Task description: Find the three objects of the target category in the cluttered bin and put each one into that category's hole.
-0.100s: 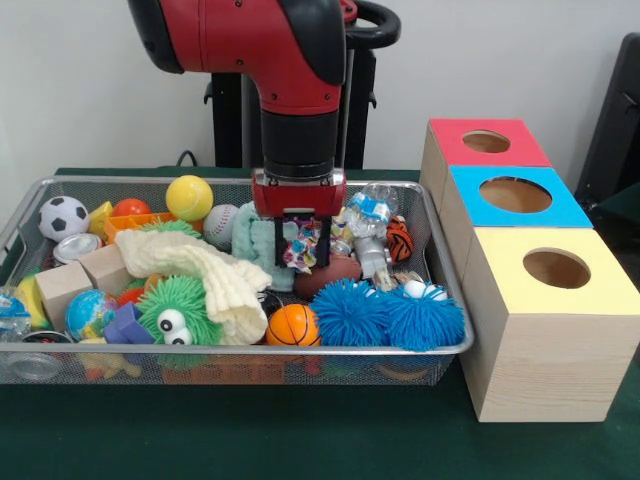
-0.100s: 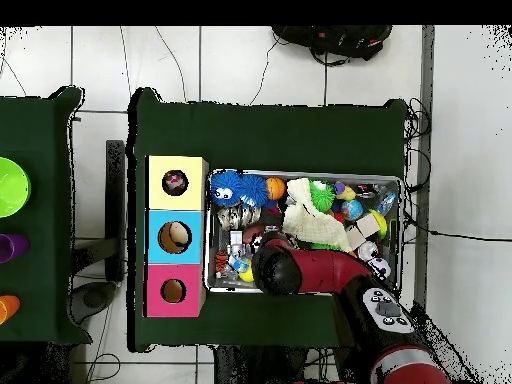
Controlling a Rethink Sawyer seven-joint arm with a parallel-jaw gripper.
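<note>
Front view: wire-mesh bin (image 1: 440, 352) on a green tablecloth (image 1: 300, 440), heaped with toys. Gripper (image 1: 302, 250), black fingers below a red wrist block, lowered into the bin's middle, open around a small multicoloured patterned item (image 1: 299, 246); what this item is cannot be told. Around it: yellow smooth ball (image 1: 189, 197), soccer ball (image 1: 63, 216), baseball (image 1: 220, 223), small basketball (image 1: 293, 325), two blue spiky rubber balls (image 1: 388, 315) at the near rim, green fuzzy toy with googly eyes (image 1: 175, 318), cream ribbed knit cloth (image 1: 205, 275), plain wooden blocks (image 1: 85, 278), globe ball (image 1: 90, 312), brown football (image 1: 328, 273). Right of the bin, three wooden boxes in a row, each with a round hole: red top (image 1: 487, 142), blue top (image 1: 515, 195), yellow top (image 1: 555, 270). Overhead view: arm (image 2: 335, 275) covers the gripper, so its fingers are not seen here; the bin's (image 2: 304, 175) outline shows only in part; the yellow box (image 2: 176, 182) and blue box (image 2: 175, 237) each show something inside the hole, and the red box (image 2: 174, 291) hole looks dark.
</note>
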